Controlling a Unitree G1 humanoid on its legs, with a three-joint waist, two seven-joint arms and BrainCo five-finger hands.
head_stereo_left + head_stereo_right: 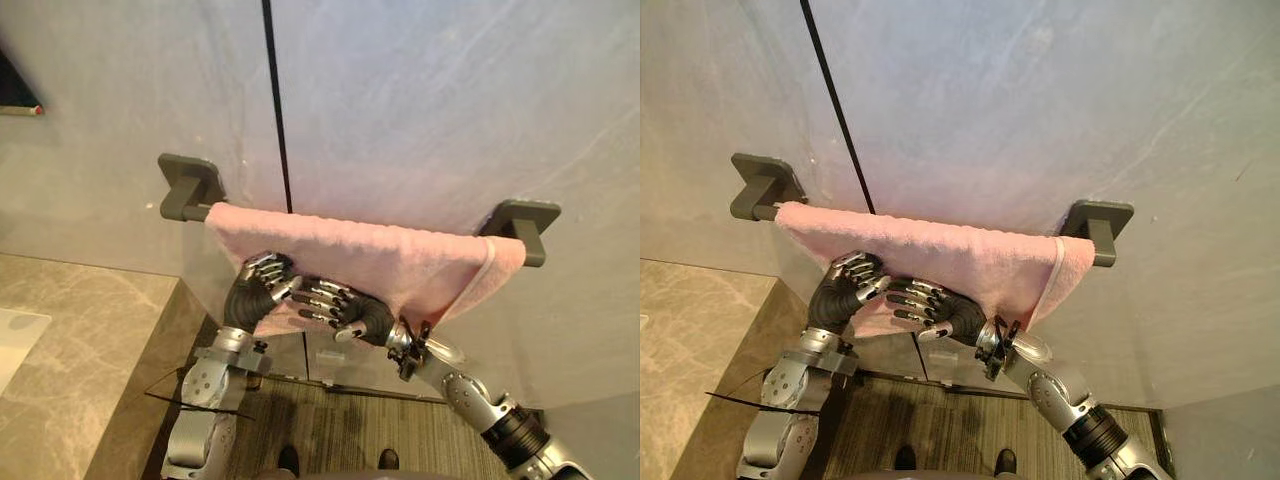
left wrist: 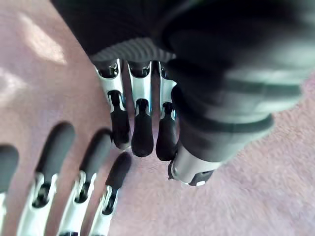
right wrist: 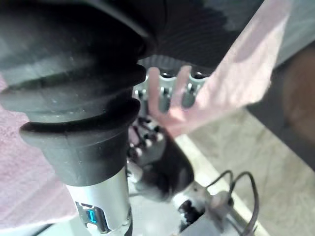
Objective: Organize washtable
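A pale marble wall (image 1: 420, 100) rises ahead, split by 1 dark vertical seam (image 1: 276, 100). A beige stone countertop (image 1: 80, 340) sits at the left, striped flooring (image 1: 350, 430) lower down.

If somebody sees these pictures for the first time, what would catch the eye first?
The pink towel stands out first, draped over a grey bar on the pale wall. Next come the two hands side by side on its hanging front: the left hand and the right hand, fingers laid against the cloth.
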